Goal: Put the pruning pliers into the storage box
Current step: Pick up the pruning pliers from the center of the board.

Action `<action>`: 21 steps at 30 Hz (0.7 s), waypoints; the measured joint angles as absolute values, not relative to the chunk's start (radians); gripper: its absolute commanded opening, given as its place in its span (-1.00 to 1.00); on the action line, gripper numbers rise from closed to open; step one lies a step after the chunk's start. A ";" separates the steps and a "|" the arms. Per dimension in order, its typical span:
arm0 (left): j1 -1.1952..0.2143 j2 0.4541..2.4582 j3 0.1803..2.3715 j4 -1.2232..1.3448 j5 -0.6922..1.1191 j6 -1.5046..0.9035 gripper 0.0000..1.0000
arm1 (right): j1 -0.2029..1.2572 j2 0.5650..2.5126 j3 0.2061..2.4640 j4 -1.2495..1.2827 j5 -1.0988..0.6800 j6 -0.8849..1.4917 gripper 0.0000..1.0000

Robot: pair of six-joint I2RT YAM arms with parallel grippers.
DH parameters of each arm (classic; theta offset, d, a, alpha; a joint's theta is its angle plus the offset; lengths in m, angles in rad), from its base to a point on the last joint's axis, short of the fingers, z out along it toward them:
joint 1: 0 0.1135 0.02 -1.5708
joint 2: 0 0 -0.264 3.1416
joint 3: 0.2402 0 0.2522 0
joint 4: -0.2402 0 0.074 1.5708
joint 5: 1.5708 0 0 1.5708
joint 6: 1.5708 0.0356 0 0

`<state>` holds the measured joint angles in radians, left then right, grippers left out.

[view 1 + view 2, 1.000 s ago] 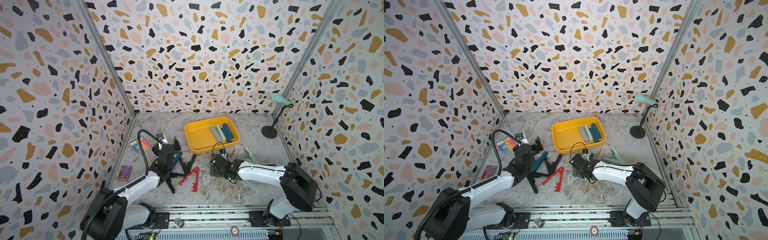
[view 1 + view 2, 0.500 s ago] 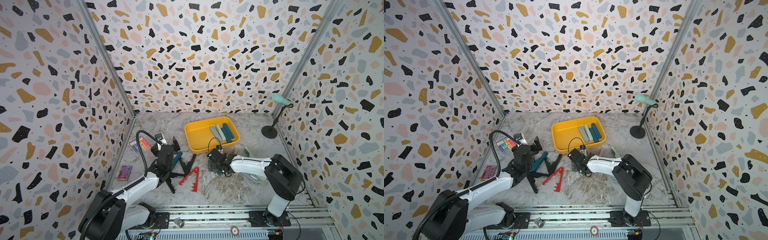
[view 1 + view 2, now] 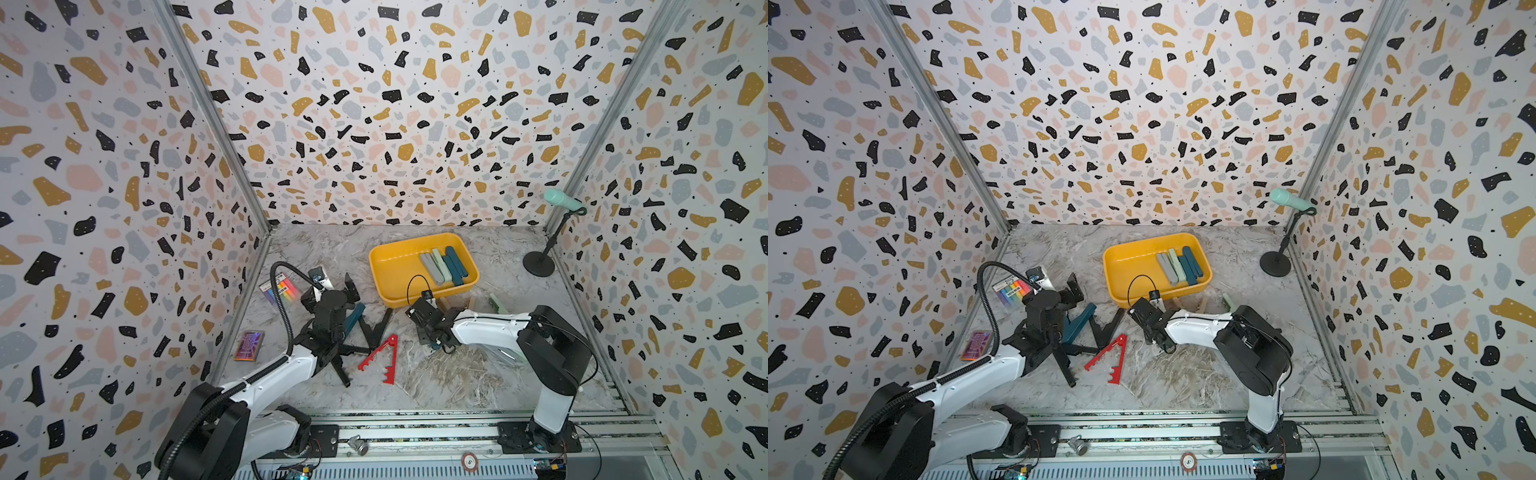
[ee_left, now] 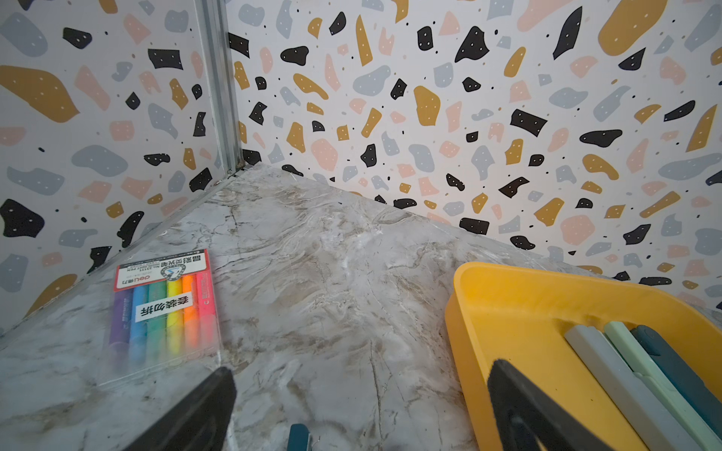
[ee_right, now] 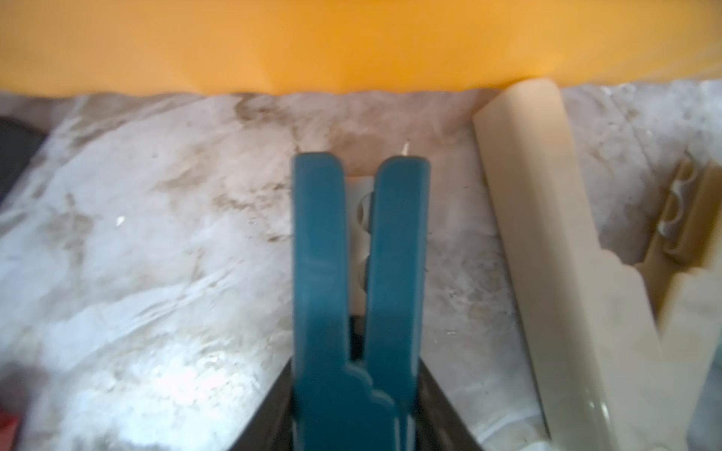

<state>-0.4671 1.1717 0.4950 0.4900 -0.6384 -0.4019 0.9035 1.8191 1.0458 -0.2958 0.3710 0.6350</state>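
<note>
My right gripper [image 3: 420, 316] has closed on a teal pair of pliers [image 5: 324, 273]. In its wrist view the two teal arms stick out past the black fingers [image 5: 437, 425], pinched almost parallel with only a narrow gap between them. I cannot tell whether the pair is off the table [image 3: 436, 382]. The yellow box [image 3: 397, 270] is straight ahead of those fingertips, its near wall just beyond the ends of the arms and not touching them. A beige pair [image 5: 547, 242] lies on the table just beside the grip. Inside the box, toward the right end, a row of pliers [image 3: 442, 266] in grey, mint and dark teal lies side by side. My left gripper [image 4: 361, 371] stands wide open with nothing between its fingers. It hangs above a dark teal pair [image 3: 356, 316] and a black pair [image 3: 376, 328]. The red pair [image 3: 380, 353] is near it on the side of my right arm, and the box sits ahead of it to the right.
</note>
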 measured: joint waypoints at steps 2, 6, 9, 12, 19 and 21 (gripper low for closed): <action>-0.467 1.171 0.495 0.488 -0.638 -0.403 0.99 | 0.904 1.804 1.022 -0.272 0.361 0.623 -0.52; -0.467 1.171 0.495 0.484 -0.638 -0.404 0.99 | 0.890 1.751 0.952 -0.228 0.320 0.611 -0.85; -0.467 1.171 0.495 0.480 -0.638 -0.405 0.99 | 0.876 1.709 0.903 -0.207 0.289 0.603 -0.86; -0.467 1.171 0.495 0.479 -0.638 -0.405 0.99 | 0.870 1.676 0.873 -0.203 0.265 0.587 -0.81; -0.467 1.166 0.495 0.477 -0.636 -0.406 0.99 | 0.877 1.508 0.725 -0.078 0.157 0.500 -0.77; -0.467 1.159 0.495 0.477 -0.635 -0.406 0.99 | 0.875 1.454 0.709 -0.060 0.136 0.482 -0.78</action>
